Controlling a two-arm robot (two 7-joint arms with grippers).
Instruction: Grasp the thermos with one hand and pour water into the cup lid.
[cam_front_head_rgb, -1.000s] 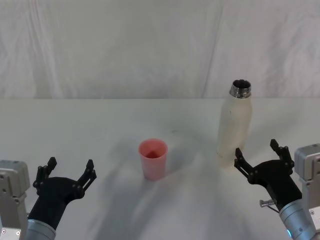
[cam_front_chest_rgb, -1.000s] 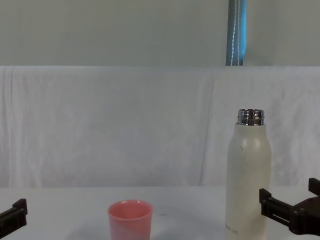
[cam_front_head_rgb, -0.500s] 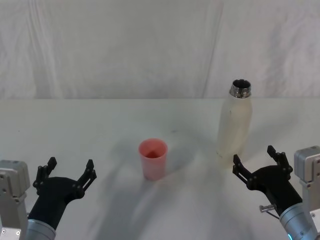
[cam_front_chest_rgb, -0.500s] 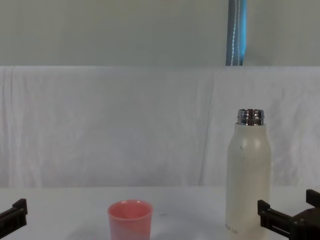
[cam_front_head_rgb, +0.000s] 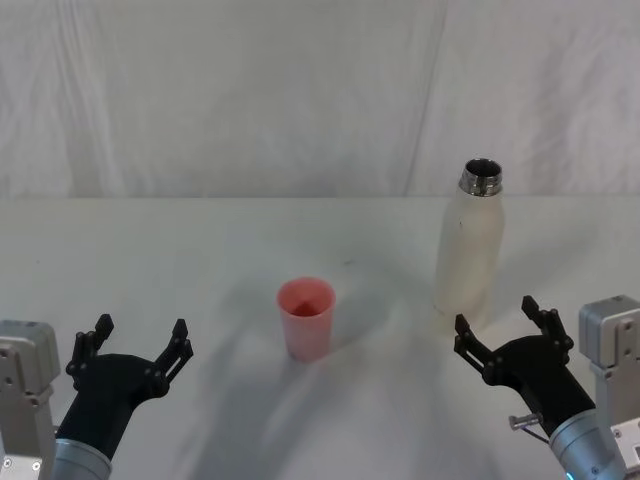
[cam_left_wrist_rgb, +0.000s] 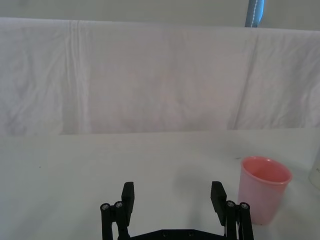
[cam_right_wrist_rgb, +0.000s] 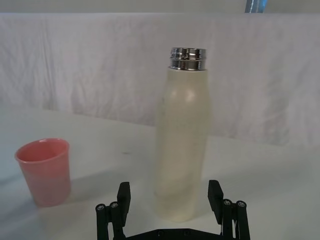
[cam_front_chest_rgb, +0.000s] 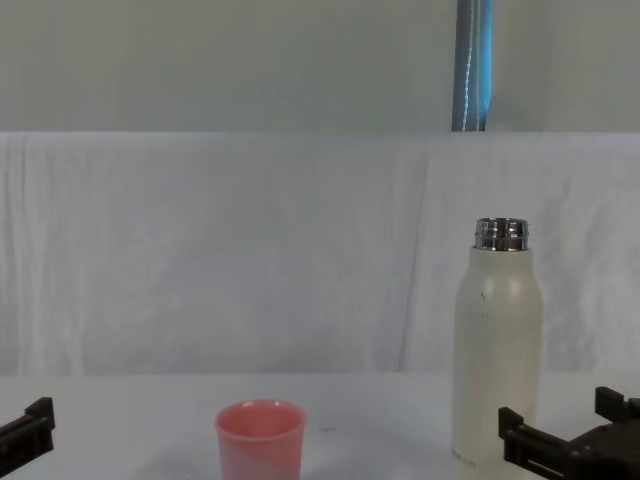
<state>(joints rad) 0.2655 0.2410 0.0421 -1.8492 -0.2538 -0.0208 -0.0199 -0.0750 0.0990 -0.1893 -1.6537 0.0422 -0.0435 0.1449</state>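
The cream-white thermos (cam_front_head_rgb: 468, 248) (cam_right_wrist_rgb: 182, 145) (cam_front_chest_rgb: 497, 355) stands upright at the right of the table, its steel neck uncapped. The salmon-pink cup lid (cam_front_head_rgb: 306, 317) (cam_left_wrist_rgb: 264, 189) (cam_right_wrist_rgb: 44, 171) (cam_front_chest_rgb: 260, 439) stands upright at the table's middle, left of the thermos. My right gripper (cam_front_head_rgb: 497, 326) (cam_right_wrist_rgb: 170, 197) (cam_front_chest_rgb: 560, 430) is open, just in front of the thermos and apart from it, nothing between its fingers. My left gripper (cam_front_head_rgb: 138, 338) (cam_left_wrist_rgb: 172, 196) is open and empty near the front left, well left of the cup lid.
A white cloth covers the table (cam_front_head_rgb: 200, 250) and hangs as a backdrop behind it. A blue-grey pole (cam_front_chest_rgb: 474, 65) rises beyond the backdrop. Bare cloth lies between the cup lid and the thermos.
My right gripper has shifted left and a little nearer the front edge, lining up before the thermos. The left gripper, thermos and cup lid have not moved.
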